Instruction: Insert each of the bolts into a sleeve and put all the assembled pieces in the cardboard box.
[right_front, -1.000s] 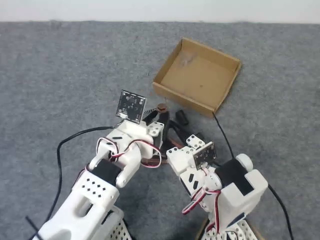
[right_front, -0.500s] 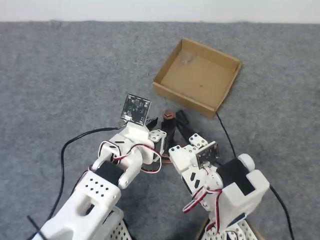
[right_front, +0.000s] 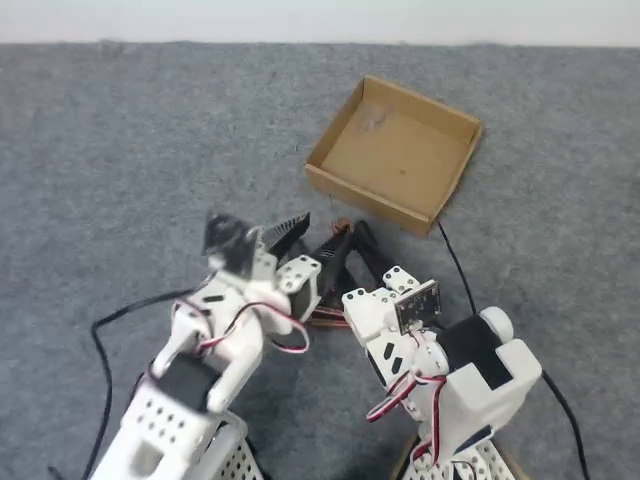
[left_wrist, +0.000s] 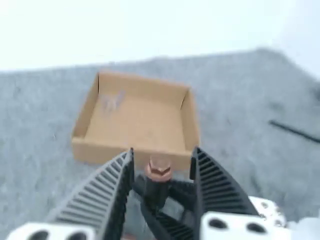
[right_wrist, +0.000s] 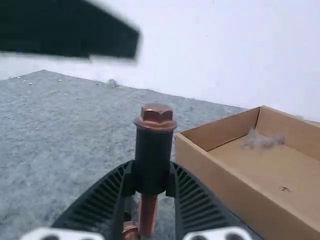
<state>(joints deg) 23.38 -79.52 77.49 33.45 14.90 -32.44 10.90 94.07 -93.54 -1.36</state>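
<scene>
We grip the black sleeve upright in the right gripper, with the bolt seated through it, so both travel as one piece. Our left gripper is drawing away from it, part open, grasping nothing. The piece hangs over the middle of the tabletop, just short of the empty box.

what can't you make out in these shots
- Right wrist view: the tip of the bolt, past the sleeve, is cut off by the picture edge.
- High view: the sleeve is hidden by both arms' fingers.
- Right wrist view: a dark shape in front of the wall is too blurred to identify.
</scene>
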